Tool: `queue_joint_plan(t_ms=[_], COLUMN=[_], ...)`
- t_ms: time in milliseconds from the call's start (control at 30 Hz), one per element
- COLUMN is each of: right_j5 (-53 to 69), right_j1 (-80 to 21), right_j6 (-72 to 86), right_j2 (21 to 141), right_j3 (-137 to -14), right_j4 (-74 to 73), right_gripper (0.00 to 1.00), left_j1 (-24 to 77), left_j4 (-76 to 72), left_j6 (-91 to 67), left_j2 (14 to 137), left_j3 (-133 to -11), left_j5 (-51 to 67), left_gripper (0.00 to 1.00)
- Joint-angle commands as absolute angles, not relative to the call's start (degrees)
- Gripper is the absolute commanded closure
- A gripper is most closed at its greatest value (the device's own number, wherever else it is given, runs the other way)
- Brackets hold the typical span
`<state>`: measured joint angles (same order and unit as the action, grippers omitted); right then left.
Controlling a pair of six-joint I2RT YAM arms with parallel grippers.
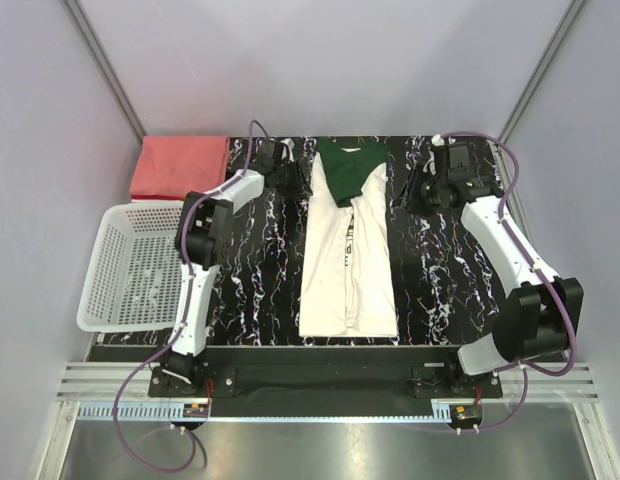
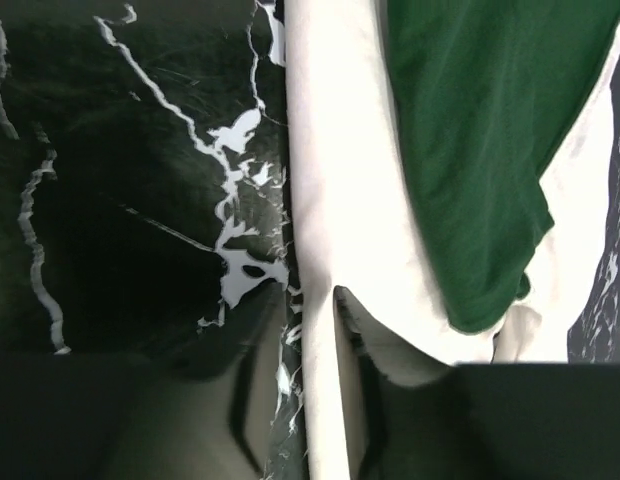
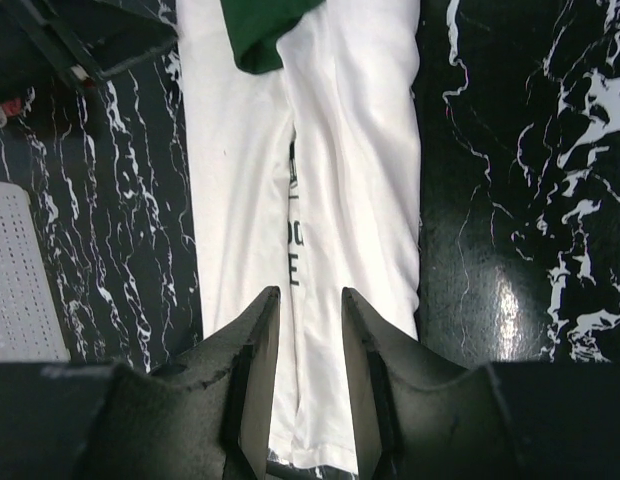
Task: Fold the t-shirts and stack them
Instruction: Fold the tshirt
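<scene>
The cream-white t-shirt lies folded into a long strip down the middle of the black marble table, with its dark green part at the far end and dark lettering along the centre fold. The salmon-red t-shirt lies folded at the far left corner. My left gripper is open at the strip's far left edge. In the left wrist view the white edge runs between its fingers. My right gripper is open and empty, right of the green part. The strip shows beyond its tips.
A white mesh basket stands at the table's left edge and also shows in the right wrist view. Bare black marble lies on both sides of the strip. Grey walls enclose the back and sides.
</scene>
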<state>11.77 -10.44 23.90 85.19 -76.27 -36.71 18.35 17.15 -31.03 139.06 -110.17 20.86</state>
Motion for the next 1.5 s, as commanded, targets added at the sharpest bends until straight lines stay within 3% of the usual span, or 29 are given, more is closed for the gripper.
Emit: queue_joint_plan(t_ms=[0, 67, 300, 433, 667, 933, 1400, 1467], right_j5=[13.97, 14.41, 11.96, 13.01, 13.71, 14.59, 15.56, 15.47], right_j1=[-10.20, -10.20, -10.11, -10.11, -10.11, -10.11, -10.11, -10.11], right_j6=[24.79, 25.05, 30.75, 32.34, 34.10, 34.28, 34.10, 34.01], right_j2=[80.96, 79.55, 70.24, 65.49, 58.54, 56.43, 55.64, 55.72], right_j3=[-73.84, -71.99, -59.35, -54.06, -46.95, -45.88, -46.58, -46.76], right_j4=[-34.89, -34.98, -35.33, -35.59, -35.86, -35.68, -35.68, -35.68], right_gripper=[0.62, 0.62, 0.61, 0.61, 0.61, 0.63, 0.63, 0.63], left_j1=[17.05, 17.05, 22.57, 34.06, 50.43, 58.35, 60.29, 60.56], left_j4=[18.54, 18.89, 18.03, 15.03, 11.00, 10.72, 14.33, 13.98], left_j6=[-28.57, -27.34, -27.24, -28.12, -33.91, -35.51, -34.63, -34.45], left_j2=[130.63, 125.54, 108.12, 99.77, 93.08, 96.15, 100.19, 100.72], left_j3=[-108.90, -106.18, -87.48, -73.51, -62.33, -60.03, -61.87, -62.14], left_j5=[21.53, 20.31, 23.20, 22.95, 17.93, 13.46, 10.28, 12.03], left_gripper=[0.63, 0.54, 0.53, 0.54, 0.53, 0.53, 0.54, 0.61])
